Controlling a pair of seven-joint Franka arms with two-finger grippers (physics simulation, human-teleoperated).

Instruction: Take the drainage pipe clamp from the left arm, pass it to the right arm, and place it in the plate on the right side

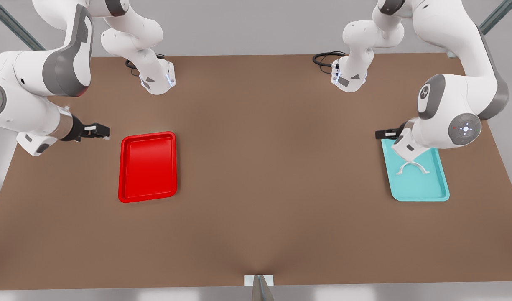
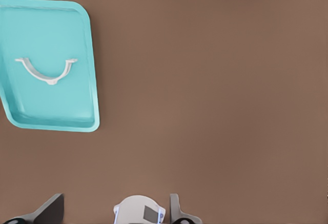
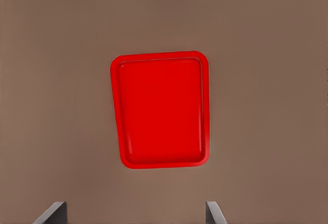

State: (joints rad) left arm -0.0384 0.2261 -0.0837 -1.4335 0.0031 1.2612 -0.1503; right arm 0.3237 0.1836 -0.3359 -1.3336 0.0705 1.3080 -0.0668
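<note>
A white drainage pipe clamp [image 1: 412, 167] lies in a teal tray [image 1: 431, 190] at the front view's right of a brown table [image 1: 256, 234], beneath the left gripper [image 1: 383, 134], whose fingers [image 2: 48, 211] stand apart and hold nothing. Well apart, at the front view's left, the red plate [image 1: 128, 196] sits bare just beside the right gripper [image 1: 102, 131], its fingers [image 3: 54, 212] likewise spread wide above the table.
</note>
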